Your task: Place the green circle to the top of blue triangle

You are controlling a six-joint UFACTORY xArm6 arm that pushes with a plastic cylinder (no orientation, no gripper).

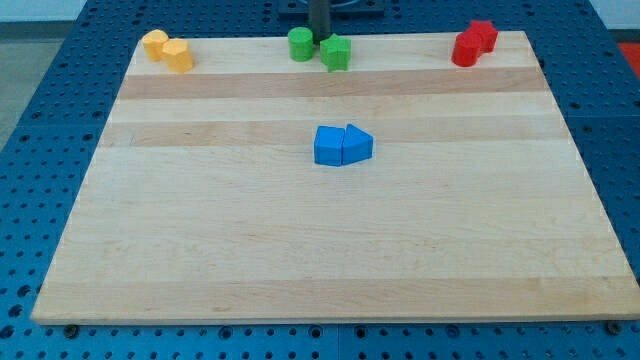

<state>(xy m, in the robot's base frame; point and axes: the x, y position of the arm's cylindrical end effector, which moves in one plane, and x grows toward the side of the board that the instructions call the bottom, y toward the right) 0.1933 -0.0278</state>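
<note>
The green circle (301,44) sits at the top edge of the wooden board, near the middle. A second green block (336,52) of angular shape lies just to its right. The blue triangle (358,144) lies near the board's centre, touching a blue cube (328,146) on its left. My tip (320,37) stands at the top edge, between the two green blocks and slightly behind them, close to both.
Two yellow blocks (167,50) sit at the top left corner. Two red blocks (474,43) sit at the top right corner. The wooden board (320,250) rests on a blue perforated table.
</note>
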